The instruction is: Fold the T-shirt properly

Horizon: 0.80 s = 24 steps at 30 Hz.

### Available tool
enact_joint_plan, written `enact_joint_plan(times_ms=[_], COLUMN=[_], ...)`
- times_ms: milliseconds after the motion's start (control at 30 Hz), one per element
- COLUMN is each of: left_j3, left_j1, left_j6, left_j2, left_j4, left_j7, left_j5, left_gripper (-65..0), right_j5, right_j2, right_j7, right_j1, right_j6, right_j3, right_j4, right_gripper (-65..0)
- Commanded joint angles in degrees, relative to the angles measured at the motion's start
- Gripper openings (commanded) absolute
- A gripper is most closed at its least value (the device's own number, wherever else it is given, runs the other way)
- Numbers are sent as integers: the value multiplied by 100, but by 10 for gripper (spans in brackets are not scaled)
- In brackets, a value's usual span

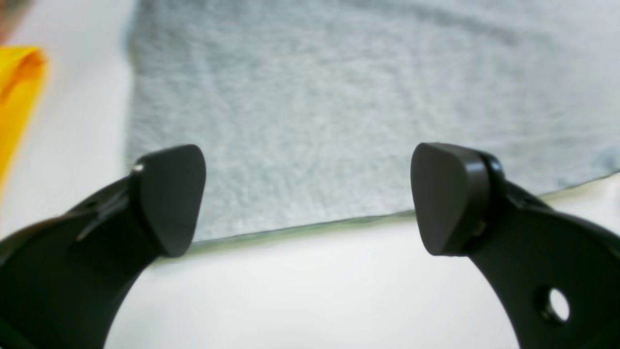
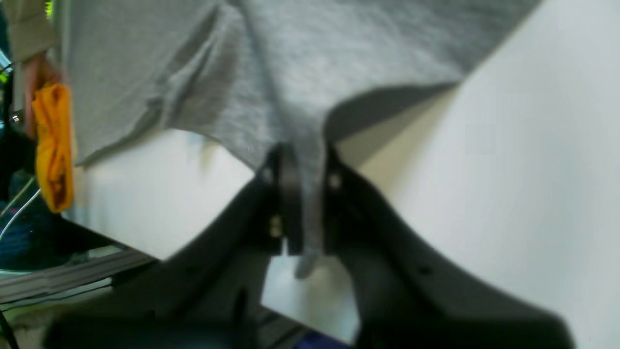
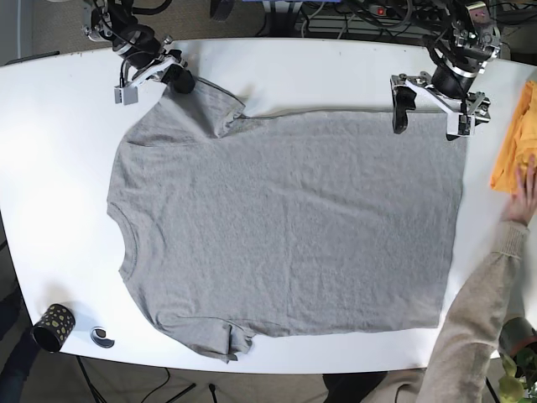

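Observation:
A grey T-shirt [image 3: 285,227] lies spread flat on the white table [image 3: 336,75], collar to the left and hem to the right. My right gripper [image 3: 179,81] is at the far left sleeve. In the right wrist view it [image 2: 302,194] is shut on a pinch of the grey sleeve fabric [image 2: 271,72], which is lifted off the table. My left gripper [image 3: 430,113] is over the far right hem corner. In the left wrist view it [image 1: 310,203] is wide open and empty, with the shirt's edge [image 1: 310,145] lying flat between the fingers.
A person's arm in a beige sleeve [image 3: 482,319] reaches in at the right, its hand on an orange cloth [image 3: 513,138] at the table's right edge; the cloth also shows in the wrist views [image 1: 17,97] [image 2: 53,145]. A black dotted cup [image 3: 52,327] stands at the near left corner.

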State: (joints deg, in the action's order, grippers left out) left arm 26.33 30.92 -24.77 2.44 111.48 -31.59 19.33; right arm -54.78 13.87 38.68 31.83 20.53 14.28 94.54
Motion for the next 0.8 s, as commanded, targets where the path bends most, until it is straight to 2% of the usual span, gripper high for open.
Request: enact_joint_plan(times_ms=[0, 333, 467, 767], left_j3=[132, 1038, 1266, 1319], left_j1=[7, -626, -705, -714], left_j6=[20, 20, 20, 12], left_j2=[60, 95, 95, 244], left_j4=[-32, -744, -928, -1544], left_j7=[113, -1074, -1118, -1126], left_j5=[199, 972, 1025, 1043], left_gripper=[0, 0, 0, 0], right_j5=[-64, -64, -64, -64], right_j2=[59, 68, 68, 77], right_j7=[-48, -48, -48, -48], right_j1=[-32, -41, -41, -41], right_j6=[43, 43, 43, 43], right_j3=[27, 27, 18, 35], right_j4=[71, 89, 89, 89], right_gripper=[-650, -650, -650, -650])
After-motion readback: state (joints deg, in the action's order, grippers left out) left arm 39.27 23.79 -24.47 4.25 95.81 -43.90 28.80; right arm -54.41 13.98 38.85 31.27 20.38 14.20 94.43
